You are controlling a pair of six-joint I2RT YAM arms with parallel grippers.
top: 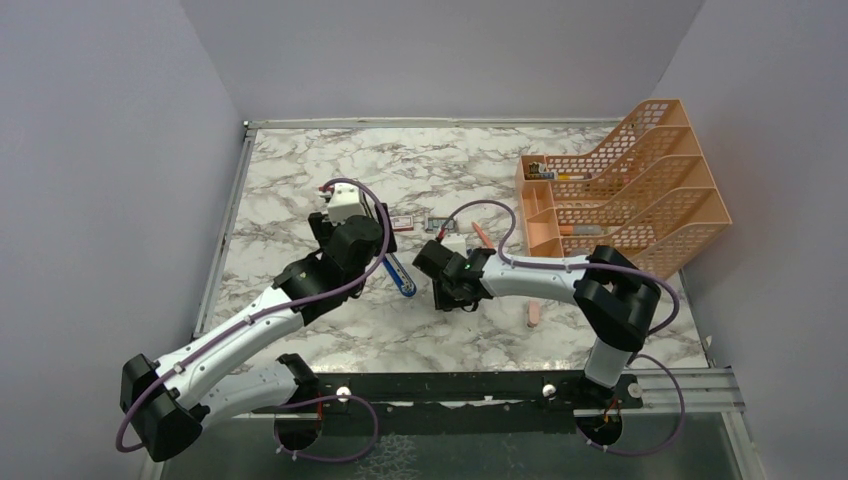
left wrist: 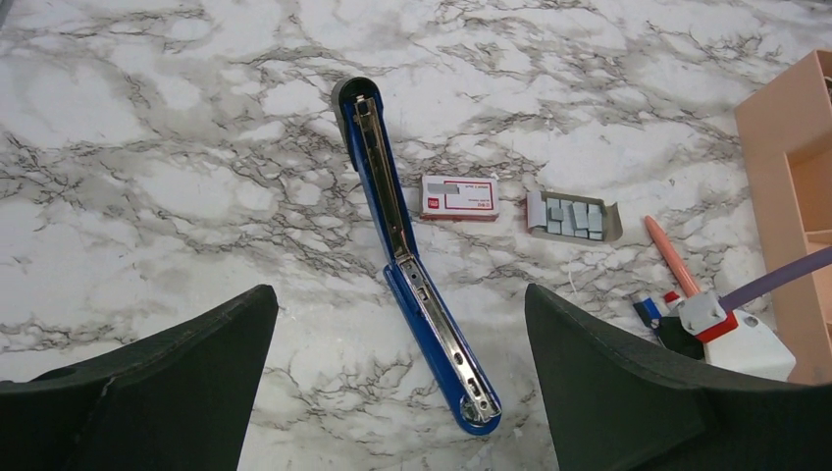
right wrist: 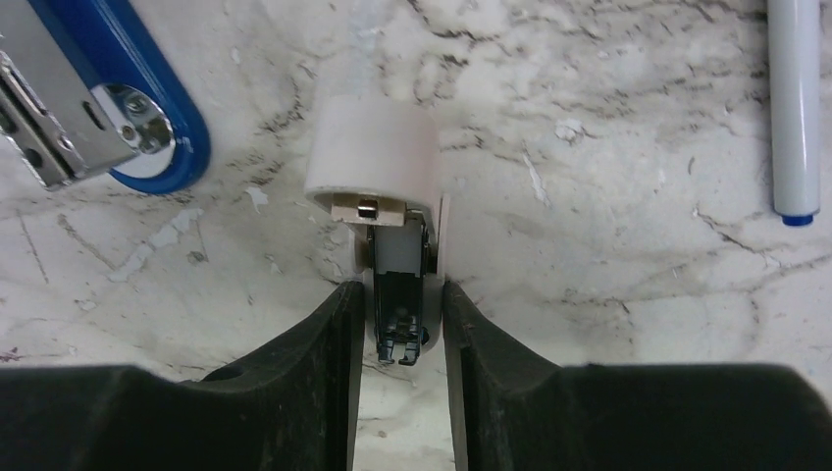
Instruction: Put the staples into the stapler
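The blue stapler [left wrist: 412, 265] lies folded open flat on the marble, its silver channel facing up; it also shows as a blue stapler [top: 400, 277] between the arms. My left gripper [left wrist: 397, 294] hovers above it, open wide and empty. To the right of the stapler lie the staples' red-and-white sleeve [left wrist: 459, 196] and the grey tray [left wrist: 574, 216] holding several staple strips. My right gripper [right wrist: 402, 294] is down at the table to the right of the stapler's end [right wrist: 118, 108]. Its fingers press both sides of a small white block [right wrist: 371, 147] with a black metal part.
An orange tiered file organiser [top: 630, 185] stands at the back right. A pink pen [left wrist: 672, 257] lies near the tray, another pink stick [top: 534, 313] under the right arm. A white pen with a blue tip [right wrist: 793, 108] lies right of the right gripper.
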